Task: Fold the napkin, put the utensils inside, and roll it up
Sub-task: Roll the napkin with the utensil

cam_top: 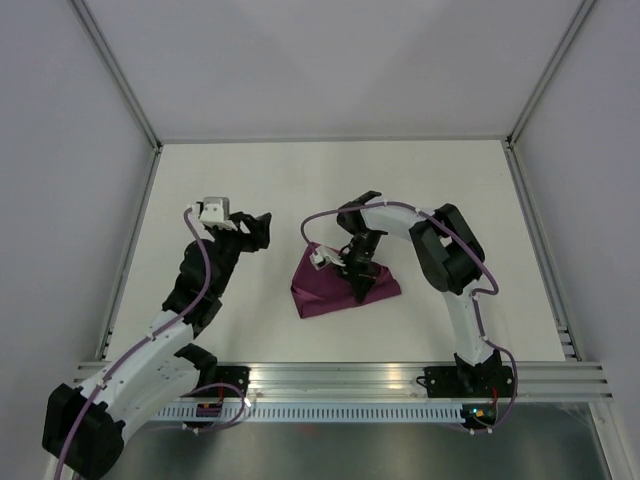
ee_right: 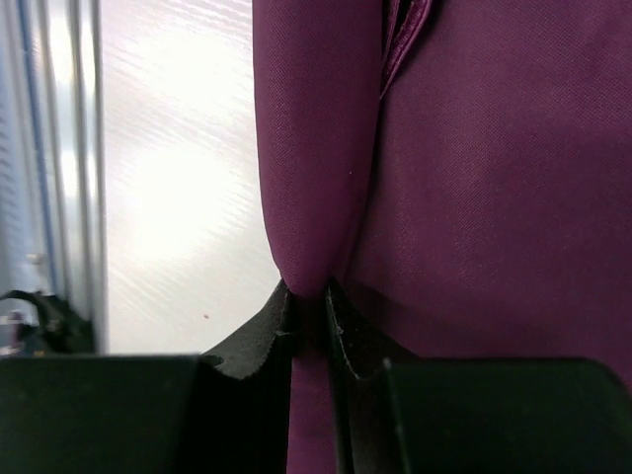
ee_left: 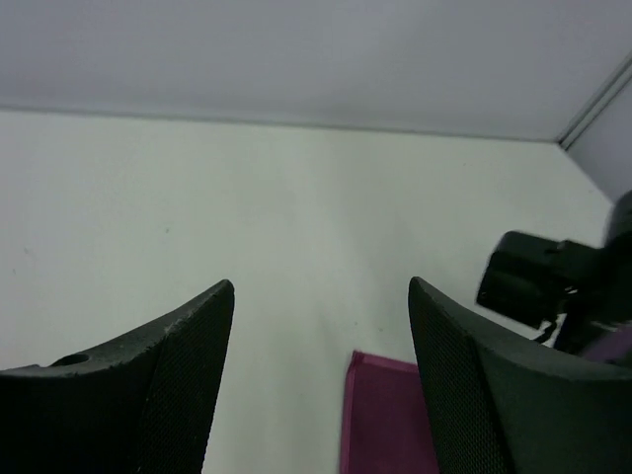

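1. White table fills the scene, with pale walls on three sides and a metal rail along its near edge.
2. The napkin lies near the middle of the table, slightly right of centre. It is gathered into a rumpled, roughly triangular heap rather than spread flat.
3. The right gripper comes down onto the right part of the napkin from the far side. Its jaws are almost closed, pinching a raised fold of the cloth between the tips.
4. In the right wrist view the pinched fold rises from between the fingers as a rounded ridge. More purple cloth fills the view to the right of it, and a hemmed edge shows at the top.
5. Left of that ridge, the same view shows bare table and the rail.
6. The left gripper is held above the table, left of the napkin and a little farther back, apart from the cloth. Its jaws are spread wide with nothing between them.
7. In the left wrist view a corner of the napkin shows low between the two fingertips, nearer the right one. A dark part of the right arm shows at the right edge.
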Controlling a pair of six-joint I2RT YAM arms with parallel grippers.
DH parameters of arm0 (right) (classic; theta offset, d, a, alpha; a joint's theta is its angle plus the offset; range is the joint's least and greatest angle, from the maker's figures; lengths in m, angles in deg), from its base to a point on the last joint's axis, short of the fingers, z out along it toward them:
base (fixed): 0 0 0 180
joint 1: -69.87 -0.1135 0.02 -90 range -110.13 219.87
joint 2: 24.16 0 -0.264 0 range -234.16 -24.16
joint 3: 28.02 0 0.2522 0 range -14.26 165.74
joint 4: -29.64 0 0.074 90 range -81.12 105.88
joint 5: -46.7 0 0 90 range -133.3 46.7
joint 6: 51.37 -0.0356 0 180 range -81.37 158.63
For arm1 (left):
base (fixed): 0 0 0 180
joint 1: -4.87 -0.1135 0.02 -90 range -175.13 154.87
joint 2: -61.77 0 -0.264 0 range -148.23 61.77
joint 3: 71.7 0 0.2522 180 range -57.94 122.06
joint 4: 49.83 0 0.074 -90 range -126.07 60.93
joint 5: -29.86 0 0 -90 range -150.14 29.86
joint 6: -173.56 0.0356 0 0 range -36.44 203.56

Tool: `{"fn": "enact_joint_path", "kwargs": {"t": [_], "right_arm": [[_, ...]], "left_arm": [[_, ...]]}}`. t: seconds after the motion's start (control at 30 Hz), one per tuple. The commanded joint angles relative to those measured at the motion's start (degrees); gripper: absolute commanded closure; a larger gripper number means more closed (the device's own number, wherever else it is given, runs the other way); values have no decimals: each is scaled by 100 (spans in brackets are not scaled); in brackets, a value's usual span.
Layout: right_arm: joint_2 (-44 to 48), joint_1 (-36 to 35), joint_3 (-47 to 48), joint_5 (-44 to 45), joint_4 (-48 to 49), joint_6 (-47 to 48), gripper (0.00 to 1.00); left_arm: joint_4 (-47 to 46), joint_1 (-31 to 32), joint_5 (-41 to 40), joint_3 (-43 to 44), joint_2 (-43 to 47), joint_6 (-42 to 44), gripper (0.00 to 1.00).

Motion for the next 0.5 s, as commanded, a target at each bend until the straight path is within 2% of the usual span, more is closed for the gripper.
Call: {"fn": "enact_joint_path", "kwargs": {"t": [0.0, 0.13, 0.17, 0.23, 0.27, 0.37, 0.47], "right_arm": [[-992, -31, 314, 317, -381, -165, 87], [-1441, 4, 868, 265, -425, -771, 87], [-1520, 4, 1025, 265, -408, -895, 88], [-1696, 22, 1123, 273, -320, -1106, 87], [-1749, 30, 1185, 308, -233, -1412, 88], [-1907, 74, 1342, 352, -56, -1913, 87], [-2101, 153, 1527, 379, -108, -2047, 87]], "left_arm": [[-772, 258, -100, -77, 602, 664, 25], [-684, 925, -275, 2, 893, 1497, 17], [-719, 1345, -450, 37, 876, 1875, 11], [-798, 1830, -618, 125, 666, 2664, 9], [-842, 2302, -819, 195, 552, 2904, 8], [-772, 3007, -1153, 511, -203, 3598, 8], [-658, 3421, -1234, 679, -837, 4013, 8]]}}
